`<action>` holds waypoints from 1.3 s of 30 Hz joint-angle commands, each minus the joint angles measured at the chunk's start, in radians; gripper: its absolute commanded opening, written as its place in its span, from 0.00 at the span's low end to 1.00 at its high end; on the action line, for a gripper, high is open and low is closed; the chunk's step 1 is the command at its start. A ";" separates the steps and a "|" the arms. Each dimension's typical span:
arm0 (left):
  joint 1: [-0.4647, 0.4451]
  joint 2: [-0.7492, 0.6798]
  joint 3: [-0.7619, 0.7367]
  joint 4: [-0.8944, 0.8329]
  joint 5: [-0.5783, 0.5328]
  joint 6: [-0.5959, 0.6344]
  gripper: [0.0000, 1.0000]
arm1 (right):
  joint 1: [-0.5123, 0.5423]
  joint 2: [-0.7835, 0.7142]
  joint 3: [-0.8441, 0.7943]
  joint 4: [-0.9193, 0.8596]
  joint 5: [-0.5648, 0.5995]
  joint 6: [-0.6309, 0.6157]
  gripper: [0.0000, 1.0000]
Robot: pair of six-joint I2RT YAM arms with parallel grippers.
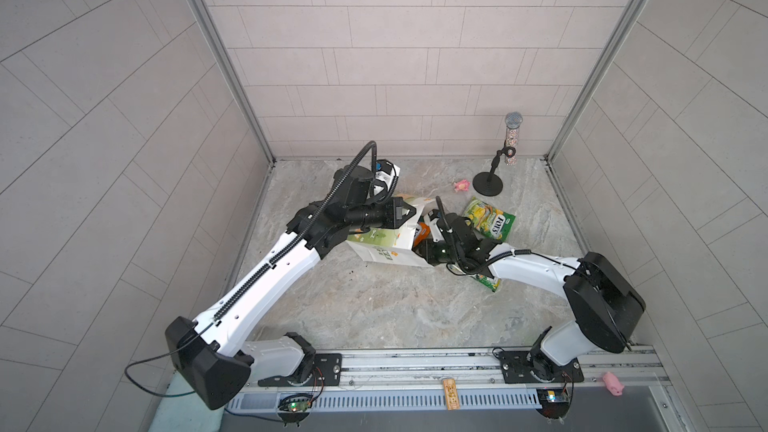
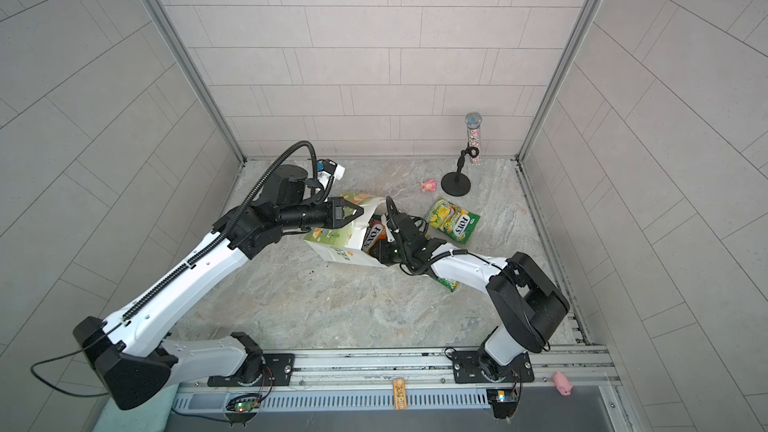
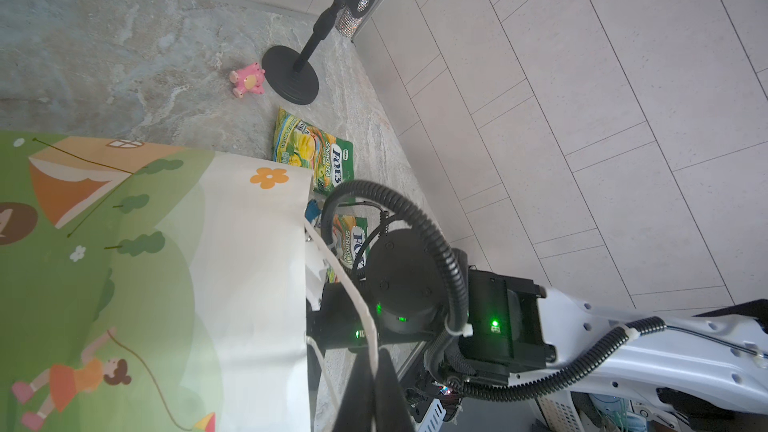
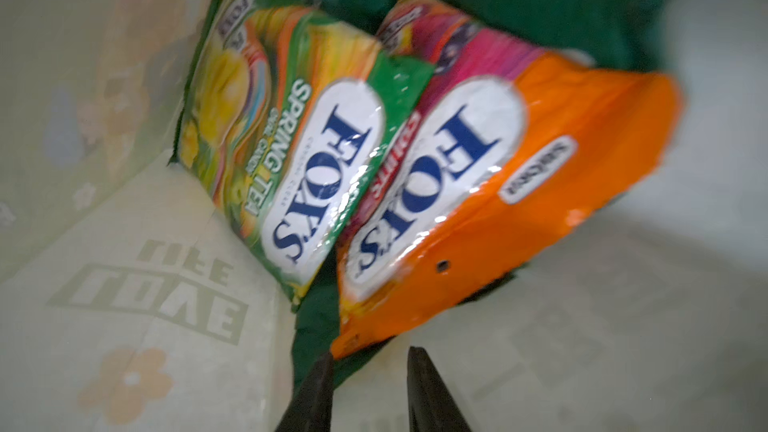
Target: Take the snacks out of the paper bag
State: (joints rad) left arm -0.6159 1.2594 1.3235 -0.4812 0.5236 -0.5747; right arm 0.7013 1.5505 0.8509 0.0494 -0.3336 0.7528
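White paper bag (image 1: 382, 255) lies on its side on the tabletop (image 1: 374, 309), the left gripper (image 1: 411, 213) pinched shut on its cord handle. The right gripper (image 4: 370, 354), jaws slightly apart and empty, sits inside facing an orange FOX'S packet (image 4: 498, 222), a Spring Tea packet (image 4: 270, 139) and a dark green bag (image 4: 561, 14); another yellow-green packet (image 1: 490, 218) lies outside

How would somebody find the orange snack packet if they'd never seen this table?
Find the white paper bag in the middle of the stone table. Peek into its open mouth: the orange packet lies beside a yellow-green packet, on a dark green bag. Only it is orange.
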 commanded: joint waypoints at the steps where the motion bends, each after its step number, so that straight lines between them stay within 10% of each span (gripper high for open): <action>1: -0.004 -0.031 -0.005 -0.003 0.012 0.016 0.00 | 0.050 -0.009 0.003 0.032 0.007 0.021 0.36; 16: -0.005 -0.037 -0.021 -0.021 0.021 0.019 0.00 | 0.150 0.028 -0.020 0.050 0.040 0.009 0.54; 29: -0.004 -0.044 -0.023 -0.037 0.019 0.029 0.00 | 0.143 -0.157 -0.135 0.014 0.439 0.131 0.50; 39: -0.007 -0.040 -0.020 -0.030 0.010 0.018 0.00 | 0.113 -0.087 -0.098 0.101 0.350 0.163 0.47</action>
State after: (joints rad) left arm -0.6159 1.2411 1.3064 -0.5148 0.5346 -0.5606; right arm 0.8143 1.4399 0.7307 0.1249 0.0174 0.8845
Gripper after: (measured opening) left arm 0.042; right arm 0.473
